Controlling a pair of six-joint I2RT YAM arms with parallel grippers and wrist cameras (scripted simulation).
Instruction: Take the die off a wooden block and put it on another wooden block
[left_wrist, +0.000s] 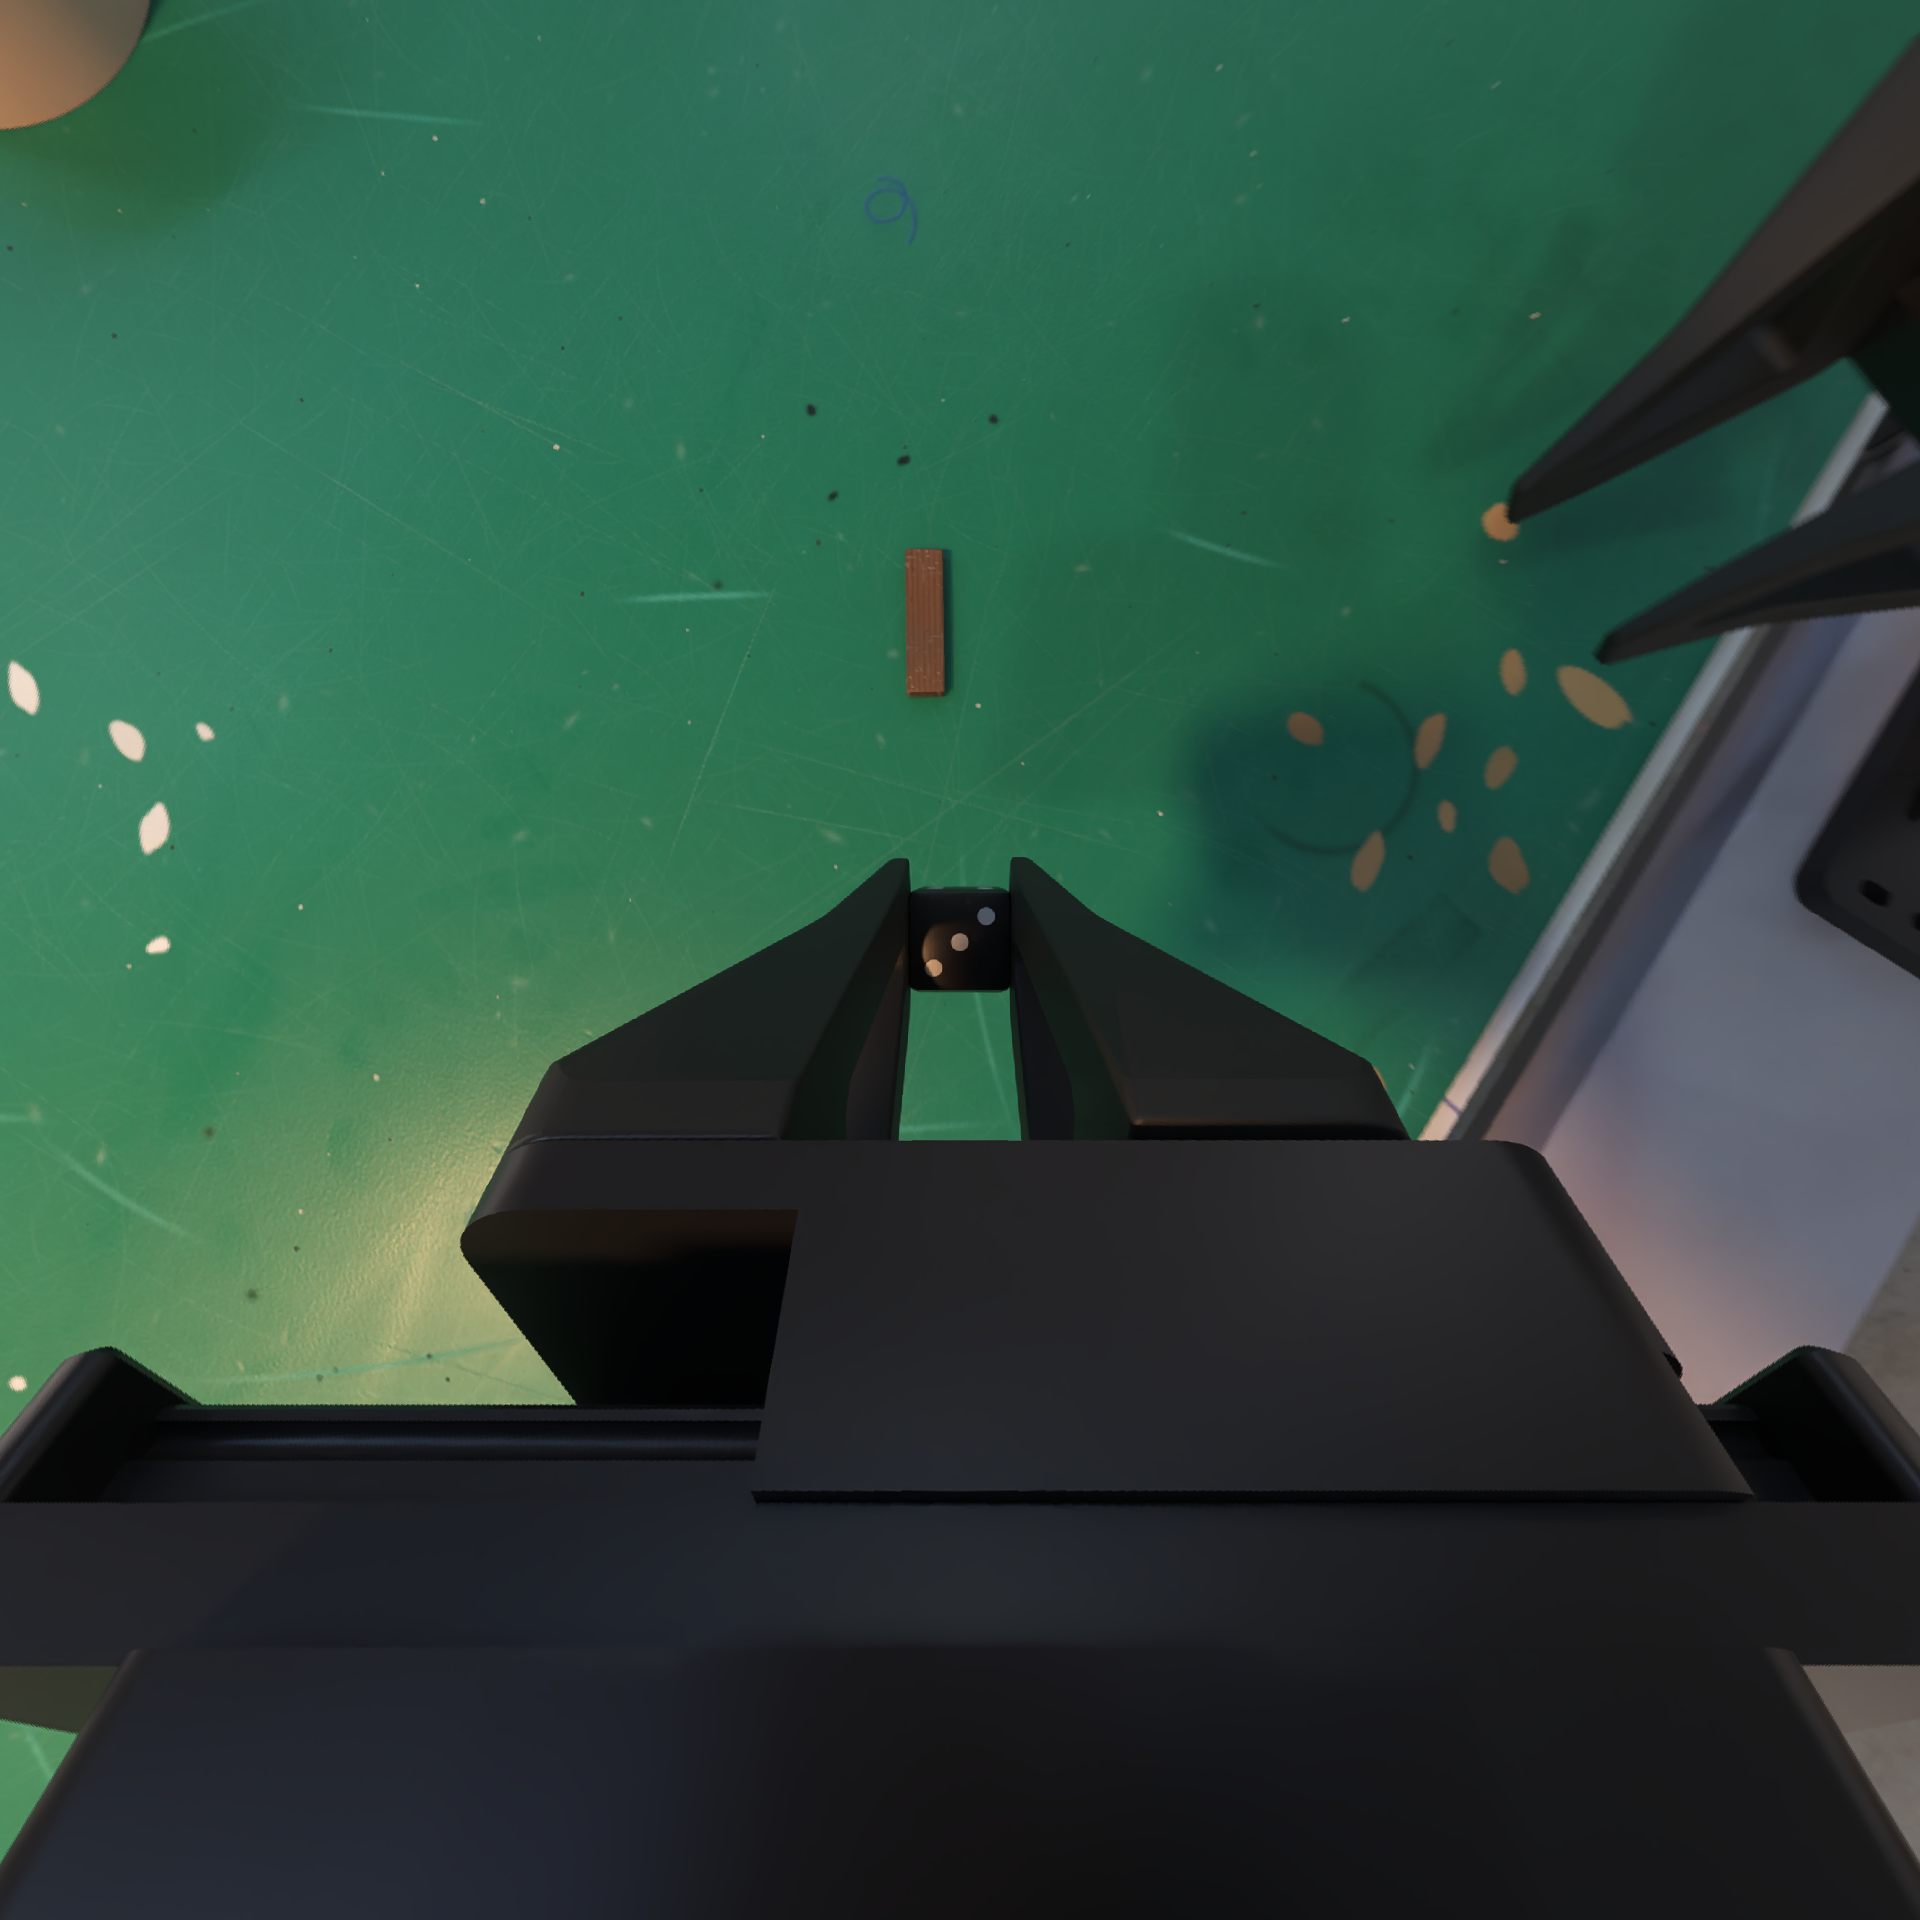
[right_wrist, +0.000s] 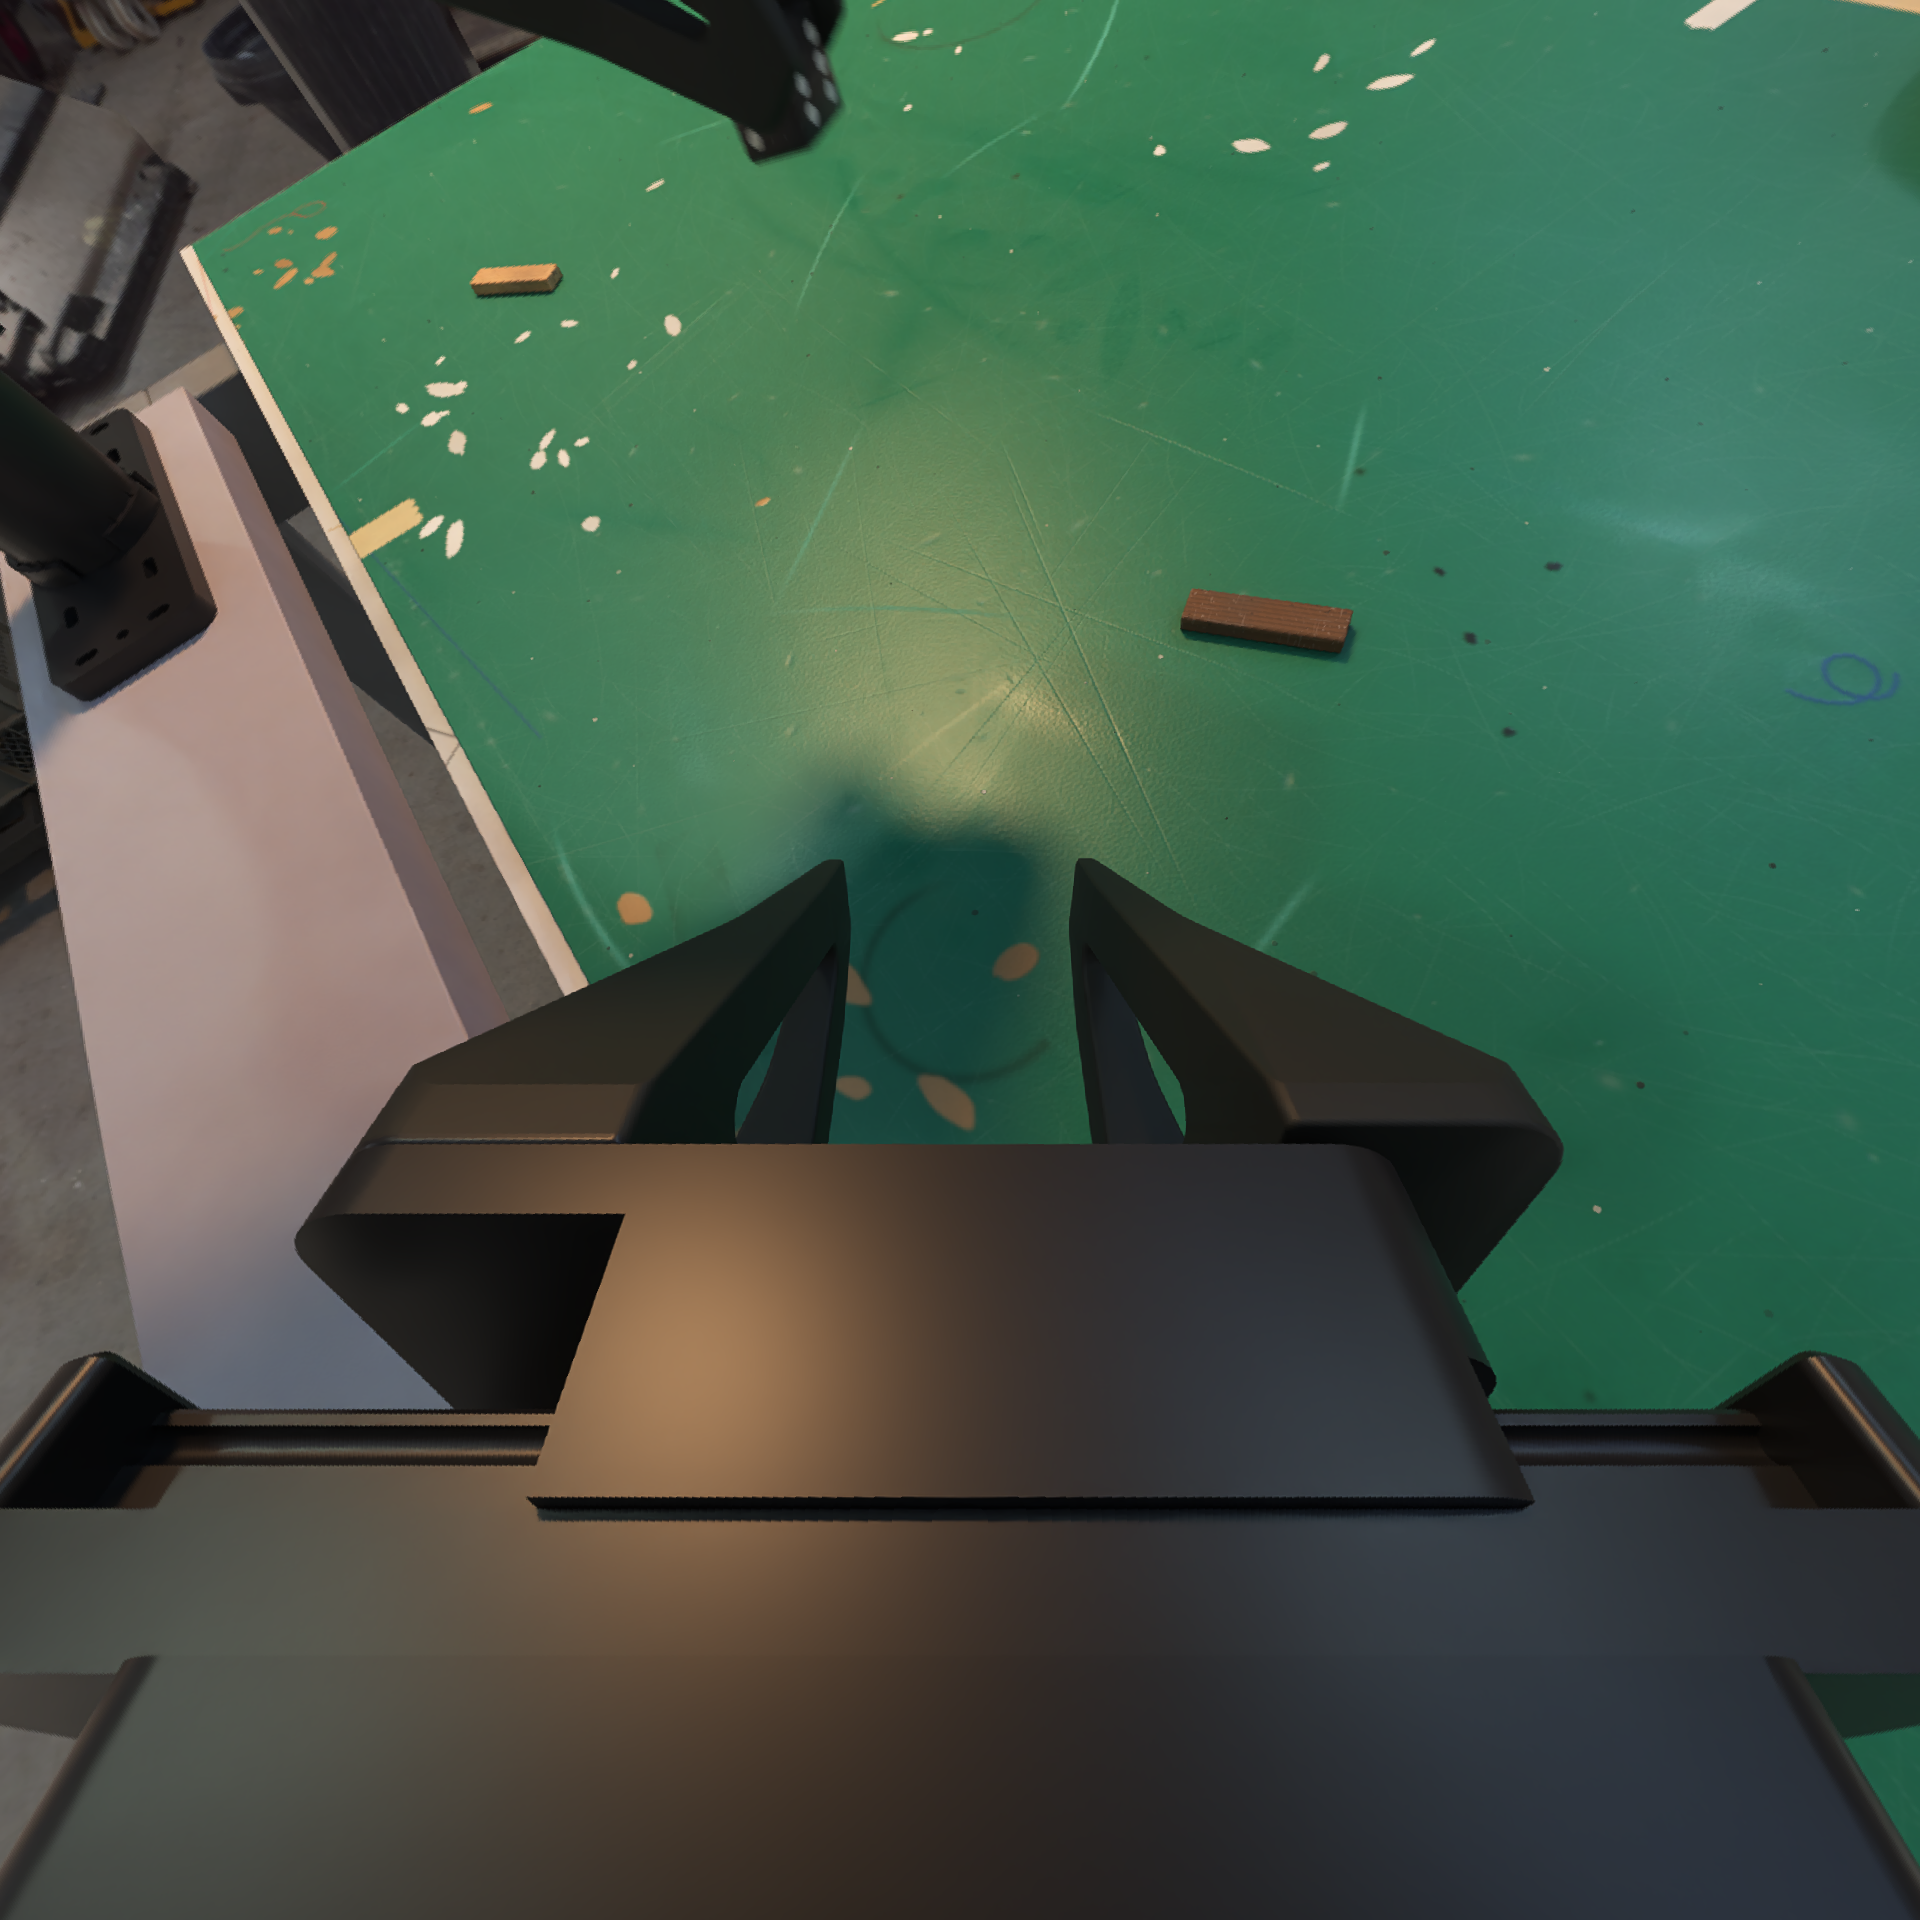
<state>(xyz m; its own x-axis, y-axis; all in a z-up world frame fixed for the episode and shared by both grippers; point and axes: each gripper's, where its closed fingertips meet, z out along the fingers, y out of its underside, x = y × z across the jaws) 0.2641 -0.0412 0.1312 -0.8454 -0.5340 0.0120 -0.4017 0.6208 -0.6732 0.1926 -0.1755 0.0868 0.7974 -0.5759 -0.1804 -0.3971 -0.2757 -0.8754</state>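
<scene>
The left gripper (left_wrist: 959, 914) is clamped on the small black white-pipped die (left_wrist: 958, 940), lifted above the green tabletop (left_wrist: 416, 520); placing on the dark brown wooden block (left_wrist: 925, 621) remains (right gripper (right_wrist: 958, 883) empty, apart).

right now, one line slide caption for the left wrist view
Left end effector holding small black die above green mat, near dark brown wooden block.

The left gripper (left_wrist: 959, 940) hangs high over the table, pointing down, its fingers closed on the die (left_wrist: 959, 940). The right gripper (right_wrist: 959, 914) hangs high near the table's near edge, fingers spread apart with nothing between them.
</scene>
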